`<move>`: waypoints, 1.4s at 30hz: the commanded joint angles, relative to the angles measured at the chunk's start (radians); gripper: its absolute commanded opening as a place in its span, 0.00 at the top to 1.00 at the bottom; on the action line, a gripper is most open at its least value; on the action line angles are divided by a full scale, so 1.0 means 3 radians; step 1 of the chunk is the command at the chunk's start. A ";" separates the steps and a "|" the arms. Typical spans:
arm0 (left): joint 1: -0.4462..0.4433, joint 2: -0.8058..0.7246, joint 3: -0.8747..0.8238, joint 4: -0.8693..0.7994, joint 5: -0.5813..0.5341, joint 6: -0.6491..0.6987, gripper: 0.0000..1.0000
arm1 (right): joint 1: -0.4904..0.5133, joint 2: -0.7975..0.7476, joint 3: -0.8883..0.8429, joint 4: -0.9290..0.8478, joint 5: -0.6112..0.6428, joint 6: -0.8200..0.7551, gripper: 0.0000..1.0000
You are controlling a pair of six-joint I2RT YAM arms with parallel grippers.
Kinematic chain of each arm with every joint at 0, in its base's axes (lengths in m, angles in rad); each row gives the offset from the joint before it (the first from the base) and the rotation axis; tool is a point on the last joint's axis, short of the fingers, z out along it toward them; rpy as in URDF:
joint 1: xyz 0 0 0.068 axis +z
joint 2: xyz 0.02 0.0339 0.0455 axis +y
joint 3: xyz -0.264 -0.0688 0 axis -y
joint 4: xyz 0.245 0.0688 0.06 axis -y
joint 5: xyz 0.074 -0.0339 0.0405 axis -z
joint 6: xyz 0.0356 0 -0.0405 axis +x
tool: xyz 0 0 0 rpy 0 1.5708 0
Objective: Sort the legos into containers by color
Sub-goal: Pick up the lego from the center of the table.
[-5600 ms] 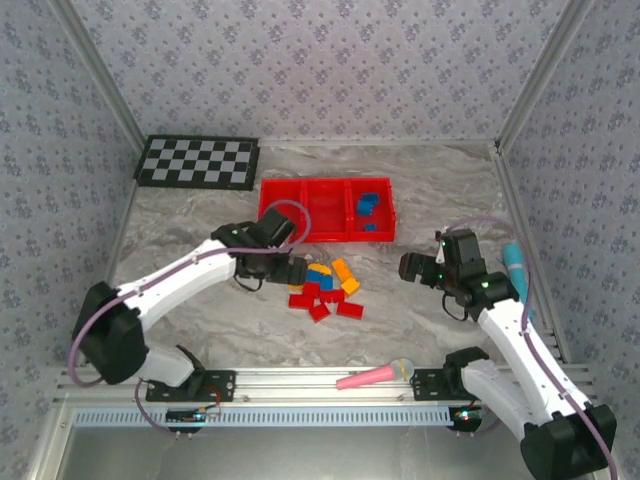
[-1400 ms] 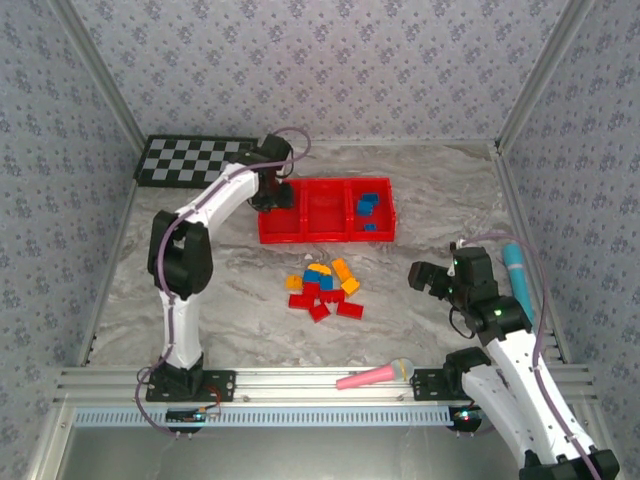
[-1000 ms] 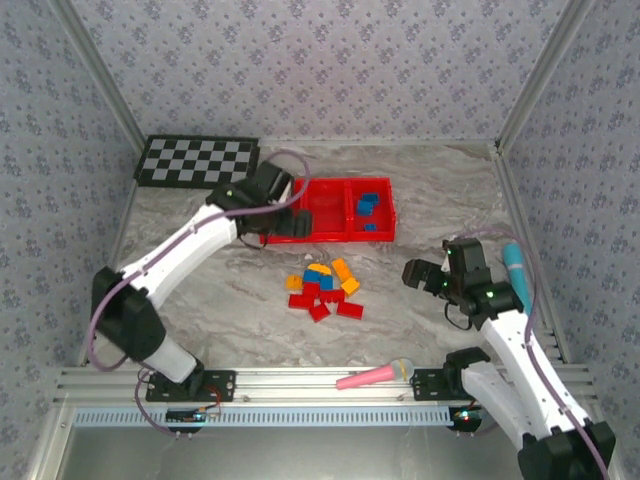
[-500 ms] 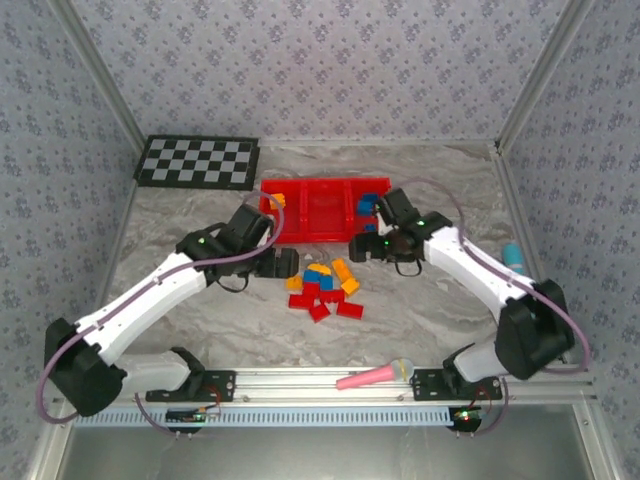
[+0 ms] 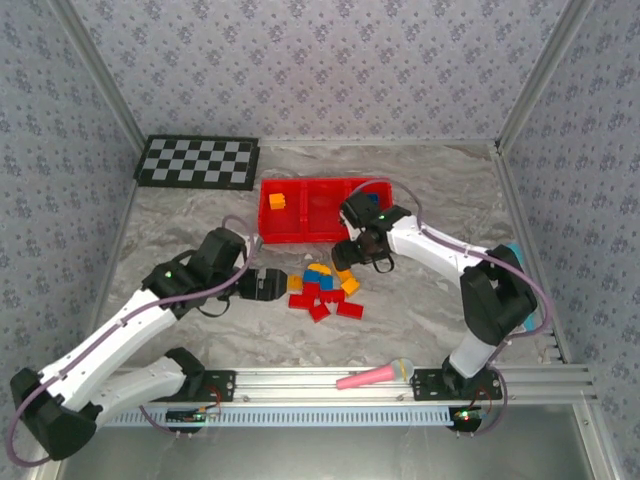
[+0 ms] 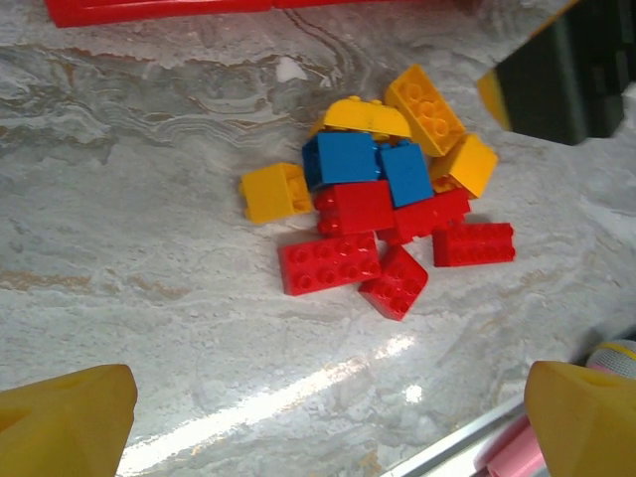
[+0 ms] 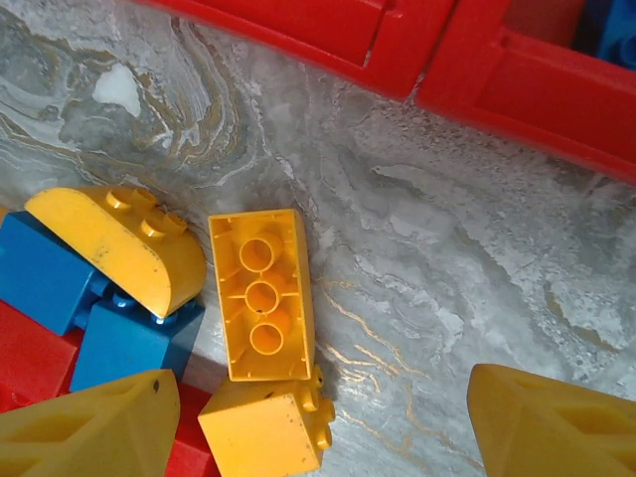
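Left claw spread wide, well above grey marbled table, just left of the heap of small red, blue and orange-yellow plastic lego bricks, touching none of them. Behind the heap sits the shallow red three-compartment plastic tray, with one orange-yellow brick in its left compartment. Right claw at the heap's far right edge, fingers apart, gripping nothing. An orange-yellow cube brick lies between the fingers, an upturned orange-yellow long brick just beyond.
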 commanded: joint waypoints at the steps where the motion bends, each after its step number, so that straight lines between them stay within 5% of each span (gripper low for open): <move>1: 0.0019 -0.0149 -0.0042 0.0009 0.0095 0.0048 0.00 | 0.0001 0.0129 0.0060 0.0029 -0.0073 -0.0097 0.22; 26: 0.0030 -0.0397 -0.0150 -0.0079 0.0055 0.0061 0.00 | 0.0108 0.0793 0.0303 0.0028 -0.0128 -0.0156 0.28; 42: 0.0029 -0.0513 -0.0139 -0.0172 -0.0080 0.0062 0.00 | 0.0126 0.0948 0.0431 -0.0225 0.0215 -0.0013 0.46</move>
